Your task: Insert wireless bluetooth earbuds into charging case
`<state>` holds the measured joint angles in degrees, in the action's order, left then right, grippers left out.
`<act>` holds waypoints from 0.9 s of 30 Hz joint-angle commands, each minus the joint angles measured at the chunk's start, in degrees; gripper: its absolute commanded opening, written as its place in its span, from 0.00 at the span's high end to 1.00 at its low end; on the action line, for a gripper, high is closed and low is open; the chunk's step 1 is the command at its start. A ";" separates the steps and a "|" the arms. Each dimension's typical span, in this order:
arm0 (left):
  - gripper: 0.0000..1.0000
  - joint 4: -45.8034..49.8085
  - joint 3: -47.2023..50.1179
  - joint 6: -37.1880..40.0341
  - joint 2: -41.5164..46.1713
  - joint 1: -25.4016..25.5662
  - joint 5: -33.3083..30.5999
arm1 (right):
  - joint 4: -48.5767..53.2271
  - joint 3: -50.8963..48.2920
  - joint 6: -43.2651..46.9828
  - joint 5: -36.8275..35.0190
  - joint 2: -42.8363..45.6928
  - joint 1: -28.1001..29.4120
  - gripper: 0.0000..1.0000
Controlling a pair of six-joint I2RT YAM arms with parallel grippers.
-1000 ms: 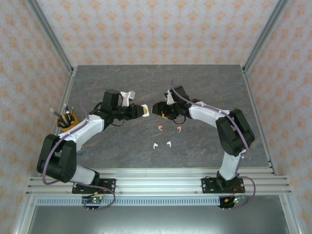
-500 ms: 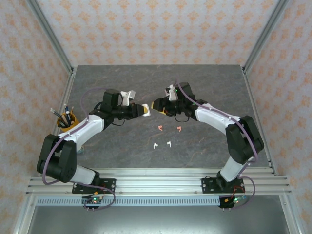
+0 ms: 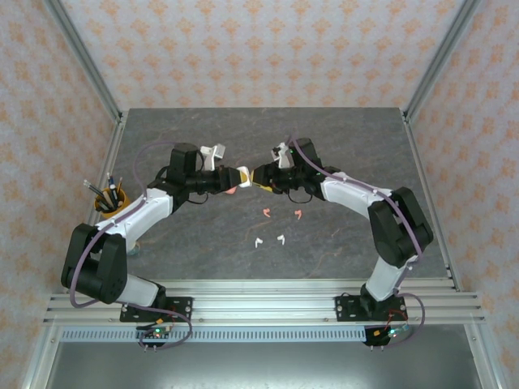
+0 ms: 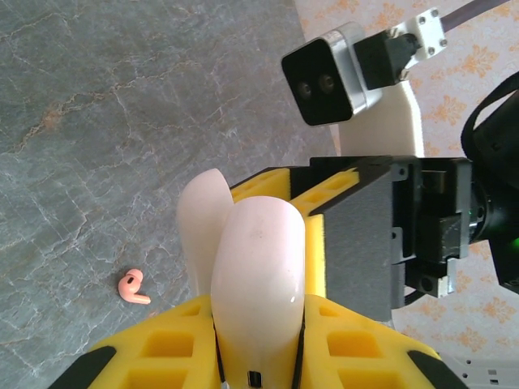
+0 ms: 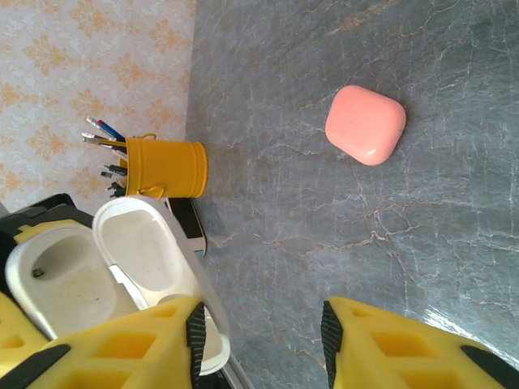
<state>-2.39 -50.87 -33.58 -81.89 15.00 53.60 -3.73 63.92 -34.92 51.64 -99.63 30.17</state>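
Both arms bend inward, tips nearly meeting midway between the table's [image 3: 349,134] left and right edges. Left gripper [image 3: 238,177] clenched on the open white charging case [image 4: 258,267]; right gripper [image 5: 259,316] jaws parted, empty, beside it.

— What stands off to your left?
— A yellow cup [image 3: 111,203] of pens [image 3: 105,188], upright near my table's [image 3: 203,251] left edge.
— And the table itself?
— Grey, veined like stone. Orange-patterned wallpaper [image 3: 268,49] rises behind it, and metal rails [image 3: 259,293] run along my near edge
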 commanded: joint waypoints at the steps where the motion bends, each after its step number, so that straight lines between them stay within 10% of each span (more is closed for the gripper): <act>1: 1.00 -1.74 -2.06 -0.52 0.33 0.55 1.18 | -3.91 -0.79 -0.81 1.74 -0.52 -0.11 0.57; 27: 1.00 -3.75 -2.80 -1.81 -1.04 2.92 1.42 | -5.98 0.62 -1.35 6.50 -1.97 -1.08 0.77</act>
<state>-2.39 -52.36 -34.02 -83.53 16.78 52.29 -6.94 63.83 -36.23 56.86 -100.86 29.17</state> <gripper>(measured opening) 0.214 0.236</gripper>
